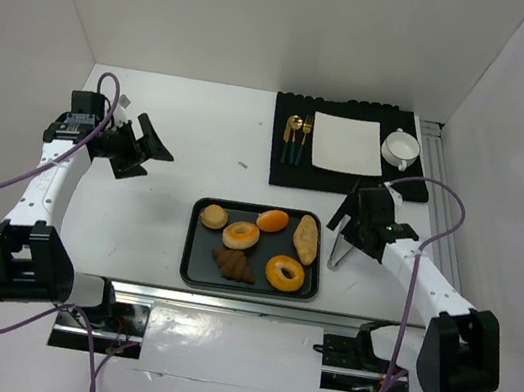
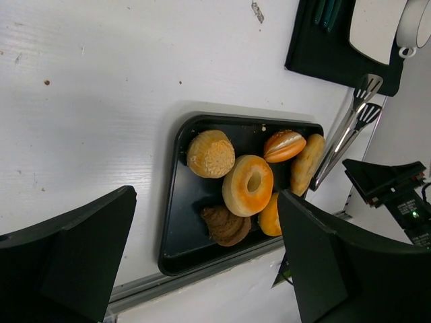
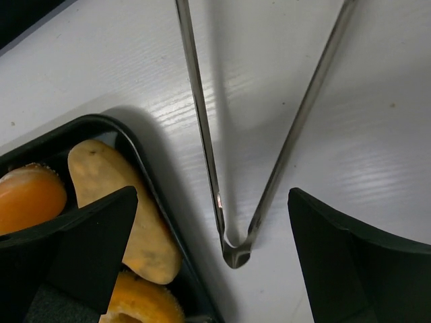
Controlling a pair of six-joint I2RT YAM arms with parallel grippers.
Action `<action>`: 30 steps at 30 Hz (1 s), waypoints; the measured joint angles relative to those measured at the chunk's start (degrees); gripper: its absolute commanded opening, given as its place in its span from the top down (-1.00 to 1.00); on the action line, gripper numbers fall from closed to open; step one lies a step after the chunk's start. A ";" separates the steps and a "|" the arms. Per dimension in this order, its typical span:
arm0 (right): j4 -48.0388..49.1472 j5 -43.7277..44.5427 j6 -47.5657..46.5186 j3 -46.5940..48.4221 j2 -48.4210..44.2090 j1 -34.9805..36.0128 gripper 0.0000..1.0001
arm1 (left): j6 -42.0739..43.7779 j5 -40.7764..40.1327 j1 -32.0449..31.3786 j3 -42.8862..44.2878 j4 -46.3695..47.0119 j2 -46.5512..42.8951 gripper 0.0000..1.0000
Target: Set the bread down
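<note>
6 bread pcs (image 1: 241,236) on tray (image 1: 199,254), R gripper (image 3: 212,195) (jaws wide) over tongs (image 3: 236,250)

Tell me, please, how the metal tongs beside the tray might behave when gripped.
The tongs look like thin polished metal: probably stiff and slippery. Their arms splay from a joined end, so squeezing likely closes them. Lying flat, they probably won't roll.

Metal tongs (image 3: 234,256) lie at the black tray's (image 1: 199,264) 3 o'clock. At its 1 o'clock, a black placemat (image 1: 345,185) bears cutlery (image 1: 294,139), a white square plate (image 1: 346,143) and a white cup (image 1: 400,147).
</note>
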 measured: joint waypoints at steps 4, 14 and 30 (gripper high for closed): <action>2.78 1.33 0.35 0.02 5.11 1.14 -1.00 | 0.00 0.09 -0.02 0.00 -0.02 0.00 -0.99; 4.26 4.90 1.31 0.02 11.15 1.33 -1.00 | 0.20 0.13 0.00 0.00 0.00 0.00 -0.99; 17.64 11.28 0.24 -2.29 17.25 0.02 0.24 | 0.15 0.59 0.00 0.00 0.00 0.02 -0.99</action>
